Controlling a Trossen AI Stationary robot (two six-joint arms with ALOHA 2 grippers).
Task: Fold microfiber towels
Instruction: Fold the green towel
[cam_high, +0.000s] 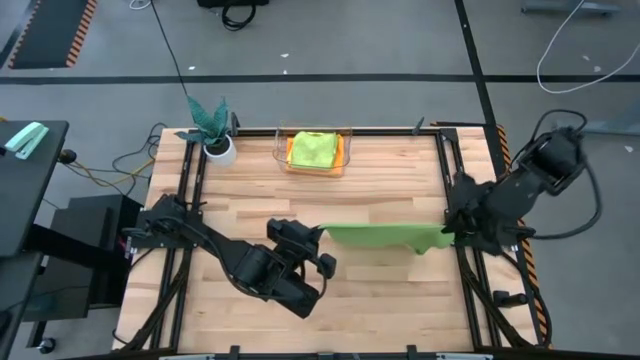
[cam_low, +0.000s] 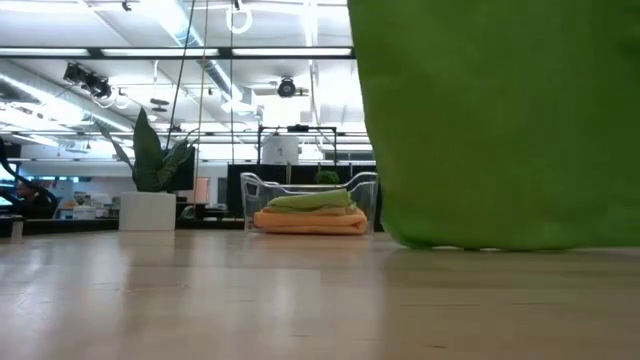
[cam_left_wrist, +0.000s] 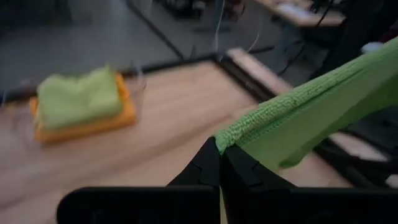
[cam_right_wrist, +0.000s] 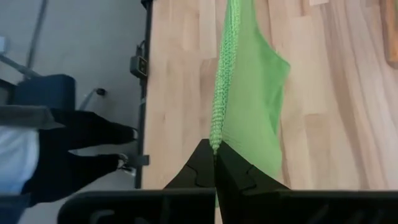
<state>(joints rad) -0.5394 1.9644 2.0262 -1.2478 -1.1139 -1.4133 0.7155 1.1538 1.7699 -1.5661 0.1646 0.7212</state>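
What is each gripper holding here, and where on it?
Both hold the green towel, lifted and stretched between them: the left gripper shut on one top corner, the right gripper shut on the other.

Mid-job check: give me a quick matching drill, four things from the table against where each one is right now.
Things:
1. green towel
2. left gripper
3. folded towels
4. plant

Places or states:
A. in the clear bin at the table's far edge
B. stretched above the table between both arms
C. in a white pot at the far left corner
D. jaws shut on one end of the towel, the right gripper on the other

Pairs: 1-B, 2-D, 3-A, 4-C
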